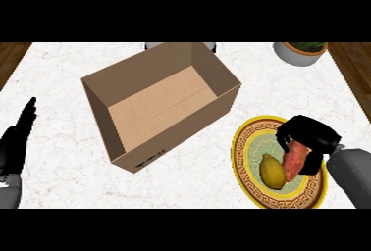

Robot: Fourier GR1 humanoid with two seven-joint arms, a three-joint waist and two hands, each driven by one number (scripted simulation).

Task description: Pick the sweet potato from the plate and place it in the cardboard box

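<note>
A yellow-rimmed patterned plate (250, 132) lies at the right of the white counter. On it sit a reddish-orange sweet potato (296, 162) and a yellow-green fruit (272, 171) just to its left. My right hand (310, 135) is over the plate, its fingers curled round the sweet potato's upper end; the potato still seems to touch the plate. The open cardboard box (156, 105) stands left of the plate, with nothing inside. My left hand (16, 142) rests at the left edge, fingers straight and pointing up.
A grey pot with a plant (301, 51) stands at the counter's back right. A light grey round object (153, 45) peeks out behind the box. Wooden floor shows past both side edges of the counter.
</note>
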